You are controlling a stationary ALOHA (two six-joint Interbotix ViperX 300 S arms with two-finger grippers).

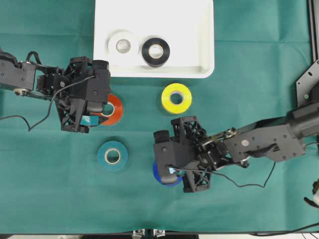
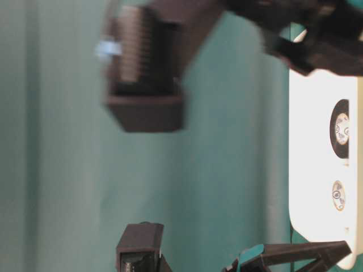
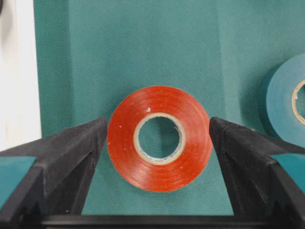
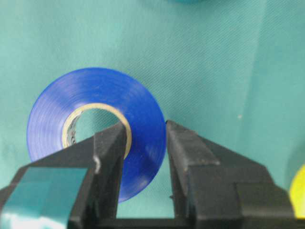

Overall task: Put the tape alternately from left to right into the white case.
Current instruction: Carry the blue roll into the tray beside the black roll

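The white case (image 1: 154,73) at the back holds a white tape (image 1: 123,46) and a black tape (image 1: 155,52) side by side. On the green cloth lie a yellow tape (image 1: 176,98), a teal tape (image 1: 112,156), a red-orange tape (image 1: 115,108) and a blue tape (image 1: 162,174). My left gripper (image 3: 158,129) stands open, one finger on each side of the flat red-orange tape (image 3: 159,179), with small gaps. My right gripper (image 4: 145,129) is shut on the blue tape (image 4: 95,88), one finger inside the core and one outside the ring's wall.
The case's white edge (image 3: 24,71) shows at the left of the left wrist view, with the teal tape (image 3: 281,102) at the right. A sliver of yellow tape (image 4: 299,191) sits at the right wrist view's edge. A black frame (image 1: 306,82) stands at the table's right.
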